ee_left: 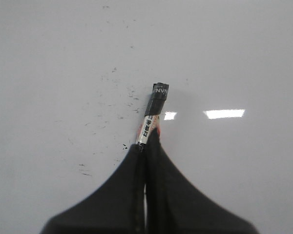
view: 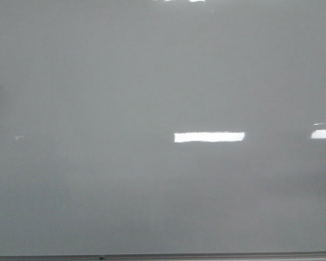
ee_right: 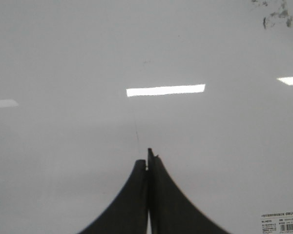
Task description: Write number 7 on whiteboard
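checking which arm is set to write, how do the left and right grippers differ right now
The left gripper has its jaws shut on a marker with a black tip end and white label; the right gripper has its jaws shut on nothing. The whiteboard near the left one shows small dark specks; near the right one it is mostly clean, with smudges off in one corner. Both have black jaws and face the board.

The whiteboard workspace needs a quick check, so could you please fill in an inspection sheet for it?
Surface: whiteboard glossy, pale grey, with bright light reflections; thin frame edge along the bottom of the front view.
Job's things: no number 7 seen; marker held by the left pincer.
Clutter: small dark smudges on the board; a printed label at one corner.
Grippers: left pincer shut on the marker; right pincer shut, holding nothing.
Cables: nothing seen.
Surroundings: nothing seen beyond the board.
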Controlling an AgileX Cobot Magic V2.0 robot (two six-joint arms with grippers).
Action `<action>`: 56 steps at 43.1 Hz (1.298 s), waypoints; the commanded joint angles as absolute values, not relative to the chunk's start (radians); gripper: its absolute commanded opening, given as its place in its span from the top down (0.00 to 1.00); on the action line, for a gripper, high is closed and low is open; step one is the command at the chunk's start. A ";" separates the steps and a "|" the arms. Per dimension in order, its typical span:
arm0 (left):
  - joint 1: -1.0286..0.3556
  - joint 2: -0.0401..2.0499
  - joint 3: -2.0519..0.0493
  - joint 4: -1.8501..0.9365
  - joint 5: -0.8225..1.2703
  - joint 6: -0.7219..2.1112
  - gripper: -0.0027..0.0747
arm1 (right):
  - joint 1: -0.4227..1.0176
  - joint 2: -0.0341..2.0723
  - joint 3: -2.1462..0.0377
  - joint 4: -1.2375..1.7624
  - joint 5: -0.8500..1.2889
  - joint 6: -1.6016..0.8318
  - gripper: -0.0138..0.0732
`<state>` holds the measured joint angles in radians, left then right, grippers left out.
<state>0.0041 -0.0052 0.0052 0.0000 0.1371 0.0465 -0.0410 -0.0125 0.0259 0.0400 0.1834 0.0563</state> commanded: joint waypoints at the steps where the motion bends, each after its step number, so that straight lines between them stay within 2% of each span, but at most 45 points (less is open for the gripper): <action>1: 0.004 -0.020 0.010 -0.009 0.016 0.042 0.99 | -0.040 -0.030 0.021 0.030 0.066 0.052 0.92; 9: 0.004 -0.020 -0.047 -0.026 -0.127 0.042 0.99 | -0.040 -0.030 -0.059 0.049 0.067 0.052 0.92; 13: 0.004 -0.014 -0.140 -0.026 -0.079 0.042 0.99 | -0.040 -0.029 -0.149 0.049 0.164 0.052 0.92; 22: 0.004 0.115 -0.348 0.022 0.202 0.047 0.99 | -0.040 0.073 -0.368 0.049 0.396 0.052 0.92; 31: 0.002 0.304 -0.426 0.038 0.246 0.049 0.99 | -0.040 0.234 -0.453 0.054 0.398 0.052 0.92; 40: 0.002 0.350 -0.430 0.038 0.238 0.049 0.98 | -0.040 0.248 -0.456 0.073 0.385 0.052 0.91; 42: 0.002 0.350 -0.430 0.038 0.238 0.049 0.95 | -0.040 0.248 -0.456 0.073 0.389 0.052 0.88; 45: 0.002 0.350 -0.430 0.038 0.238 0.049 0.83 | -0.040 0.248 -0.456 0.073 0.392 0.052 0.77; 47: 0.002 0.350 -0.430 0.038 0.238 0.049 0.71 | -0.040 0.248 -0.456 0.073 0.391 0.052 0.65; 52: 0.002 0.350 -0.430 0.038 0.238 0.049 0.30 | -0.040 0.248 -0.456 0.073 0.396 0.052 0.31; 56: 0.002 0.350 -0.430 0.038 0.238 0.049 0.14 | -0.040 0.248 -0.456 0.073 0.396 0.052 0.15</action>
<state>0.0041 0.3344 -0.3904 0.0367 0.3150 0.0485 -0.0410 0.2313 -0.4171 0.0725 0.4639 0.0563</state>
